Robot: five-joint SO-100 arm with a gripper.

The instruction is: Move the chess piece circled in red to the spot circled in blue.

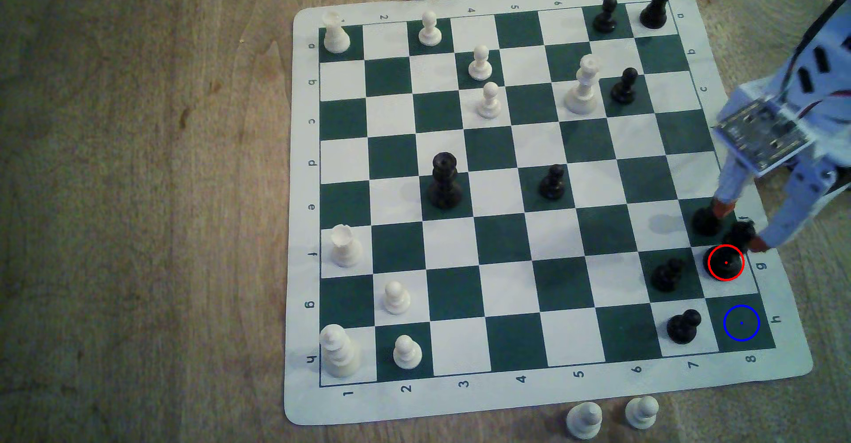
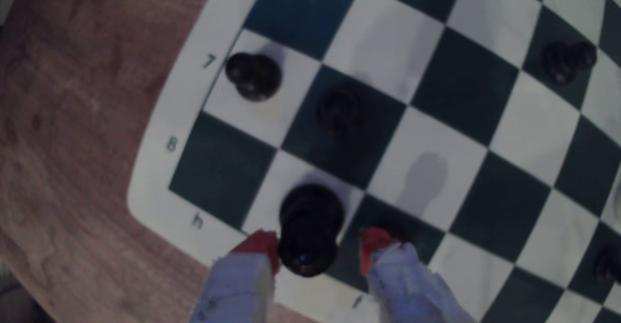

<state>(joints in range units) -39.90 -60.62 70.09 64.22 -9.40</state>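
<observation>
We see the gripper (image 2: 319, 252) spread, red tips either side of the chess piece circled in red (image 1: 726, 262) on its white edge square. The spot circled in blue (image 1: 741, 323) sits adjacent. Vinyl board (image 1: 304, 222) on wood-grain worktop (image 1: 138, 194).

You see the chess piece circled in red (image 1: 732, 252) in the exterior view: the red ring is around its base. Just beside it, a black piece (image 1: 704, 222) is half hidden behind one orange fingertip (image 1: 723, 207). In the wrist view the whole picture is blurred, and a pawn (image 2: 608, 264) near the board (image 2: 151, 175) is cut off at the edge.
</observation>
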